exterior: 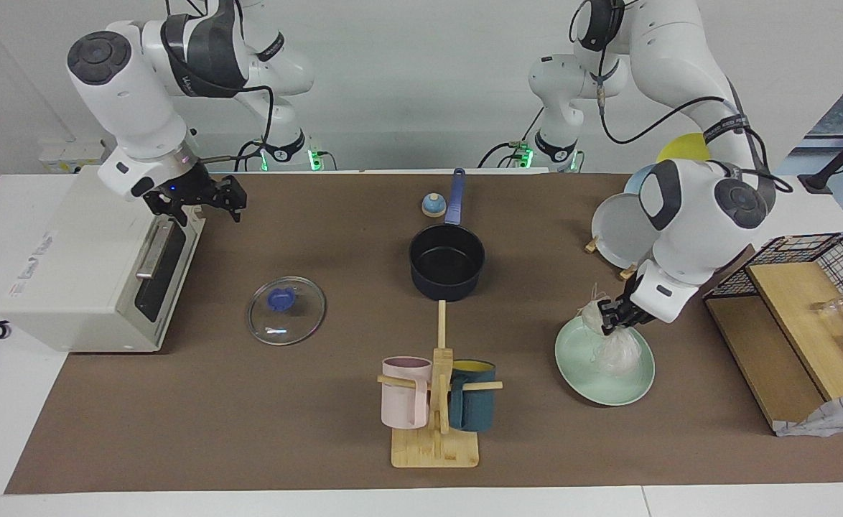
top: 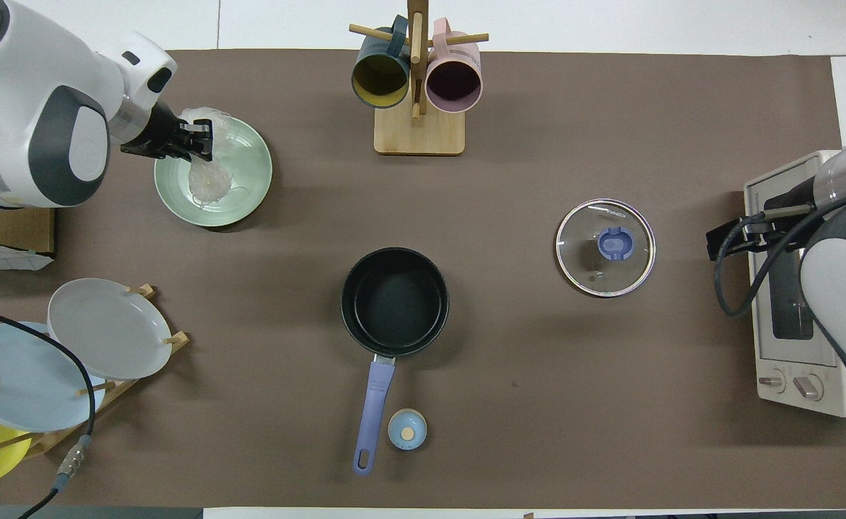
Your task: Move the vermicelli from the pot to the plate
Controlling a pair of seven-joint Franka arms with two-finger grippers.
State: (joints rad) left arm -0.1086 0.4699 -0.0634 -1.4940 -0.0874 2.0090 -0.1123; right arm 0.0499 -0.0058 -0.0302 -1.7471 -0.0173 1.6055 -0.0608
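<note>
My left gripper (exterior: 612, 321) is shut on the top of the vermicelli (exterior: 618, 352), a whitish translucent tangle. It holds the tangle low over the mint-green plate (exterior: 578, 379), and the lower end of the tangle rests in the plate. In the overhead view the left gripper (top: 204, 141) and the vermicelli (top: 210, 179) sit over the plate (top: 251, 193). The navy pot (exterior: 446, 262) stands mid-table with nothing in it, its blue handle pointing toward the robots; it also shows in the overhead view (top: 394, 299). My right gripper (exterior: 233, 203) waits over the toaster oven's front edge.
A glass lid (exterior: 286, 310) lies between the pot and the toaster oven (exterior: 84, 266). A wooden mug rack (exterior: 436, 402) with two mugs stands farther out than the pot. A plate rack (top: 99, 328) holds grey, light blue and yellow plates. A wire basket (exterior: 809, 287) stands at the left arm's end.
</note>
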